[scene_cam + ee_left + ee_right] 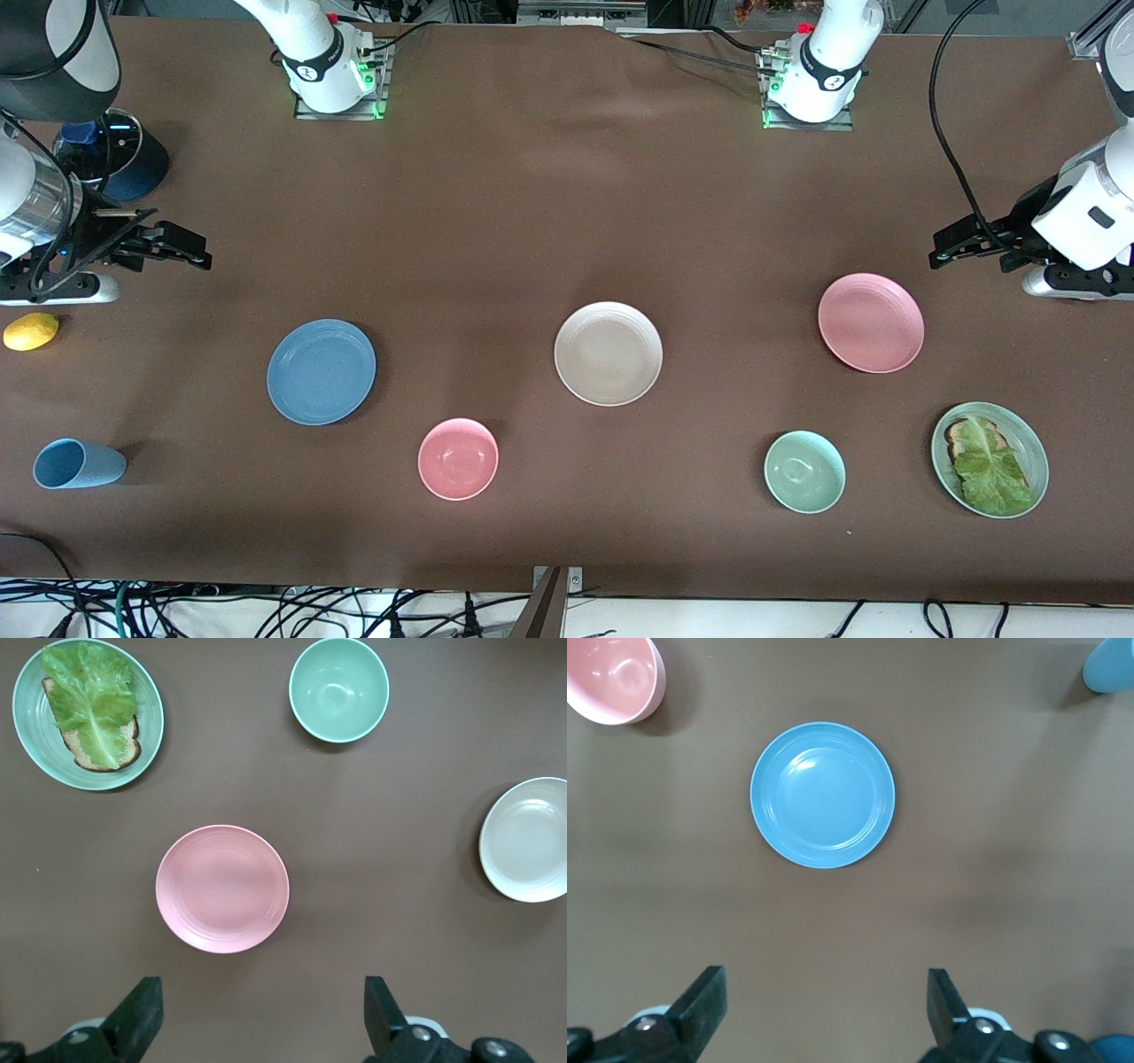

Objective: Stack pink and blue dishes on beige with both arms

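Note:
The beige plate (608,354) lies mid-table, bare. The blue plate (321,371) lies toward the right arm's end, the pink plate (870,322) toward the left arm's end. My right gripper (190,252) hangs open and holds nothing, over bare cloth short of the blue plate (822,795), which shows whole past that gripper (824,1010). My left gripper (943,252) also hangs open with nothing in it, over the cloth near the pink plate (222,889). Its wrist view has the gripper (261,1019) short of the plate and the beige plate (528,839) at the edge.
Nearer the front camera stand a pink bowl (457,458), a pale green bowl (803,471) and a green plate (997,411) with toast and lettuce. A light blue cup (78,463) lies on its side and a lemon (31,330) sits at the right arm's end.

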